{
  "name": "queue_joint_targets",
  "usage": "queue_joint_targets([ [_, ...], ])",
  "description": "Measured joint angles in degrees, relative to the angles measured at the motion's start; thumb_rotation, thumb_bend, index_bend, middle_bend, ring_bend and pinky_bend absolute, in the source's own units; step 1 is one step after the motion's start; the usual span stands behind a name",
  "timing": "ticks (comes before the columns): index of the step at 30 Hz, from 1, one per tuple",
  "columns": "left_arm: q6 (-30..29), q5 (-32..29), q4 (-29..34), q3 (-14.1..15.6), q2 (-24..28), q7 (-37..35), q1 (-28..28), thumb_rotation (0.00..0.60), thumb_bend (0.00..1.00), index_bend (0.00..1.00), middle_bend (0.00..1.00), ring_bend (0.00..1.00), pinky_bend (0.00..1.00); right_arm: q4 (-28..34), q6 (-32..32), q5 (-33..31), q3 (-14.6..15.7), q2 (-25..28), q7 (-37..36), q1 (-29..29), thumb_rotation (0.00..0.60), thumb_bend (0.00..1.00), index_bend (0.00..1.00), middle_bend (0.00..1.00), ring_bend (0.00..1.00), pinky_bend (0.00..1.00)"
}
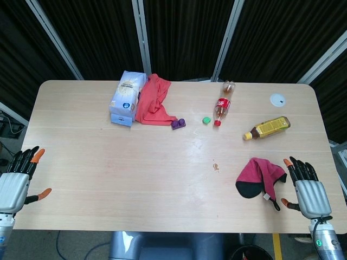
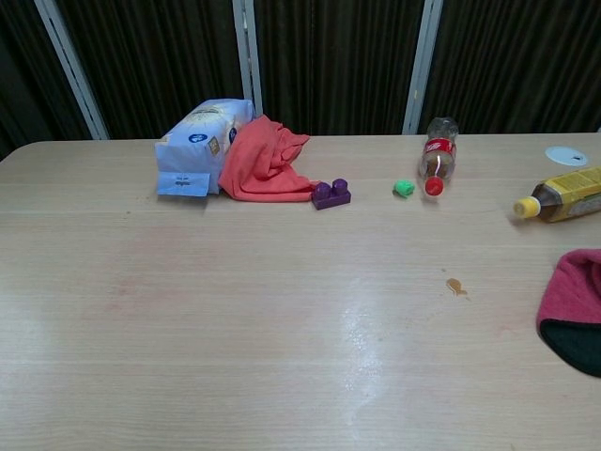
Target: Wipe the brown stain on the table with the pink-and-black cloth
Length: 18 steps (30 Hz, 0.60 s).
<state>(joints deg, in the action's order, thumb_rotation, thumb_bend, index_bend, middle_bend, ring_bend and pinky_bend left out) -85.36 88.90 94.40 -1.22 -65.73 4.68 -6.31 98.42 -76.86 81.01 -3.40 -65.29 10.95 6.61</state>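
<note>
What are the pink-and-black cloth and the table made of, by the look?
pink-and-black cloth: soft fabric, matte; it slumps in folds with a black lining showing. table: light wood-look top, probably laminate, smooth and semi-gloss; it shows grain lines and a glare patch.
</note>
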Motion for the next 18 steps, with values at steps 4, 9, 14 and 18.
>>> queue_joint_targets([
  [4,0.0,-0.2,0.1,-0.1,0.0,-0.1,0.0,0.600,0.00,0.00,0.00,0.00,0.00,1.0,3.0,-4.8,-1.0,-1.6,5.0,1.8,0.600,0.00,0.00,0.00,0.00,0.04],
  [9,0.0,-0.1,0.1,0.0,0.1,-0.3,0.0,0.600,0.00,0.00,0.00,0.00,0.00,1.0,5.8,-12.6,-2.6,-5.9,11.7,4.5,0.600,0.00,0.00,0.00,0.00,0.04],
  [14,0.2,-0.3,0.2,0.0,0.2,-0.5,0.0,0.600,0.00,0.00,0.00,0.00,0.00,-0.6,7.5,-18.5,-3.9,-9.7,15.9,6.6,0.600,0.00,0.00,0.00,0.00,0.04],
  [18,0.3,-0.3,0.2,0.0,0.2,-0.4,0.0,0.600,0.00,0.00,0.00,0.00,0.00,-3.3,9.0,-22.3,-4.5,-11.8,17.8,8.2,0.600,0.00,0.00,0.00,0.00,0.04],
])
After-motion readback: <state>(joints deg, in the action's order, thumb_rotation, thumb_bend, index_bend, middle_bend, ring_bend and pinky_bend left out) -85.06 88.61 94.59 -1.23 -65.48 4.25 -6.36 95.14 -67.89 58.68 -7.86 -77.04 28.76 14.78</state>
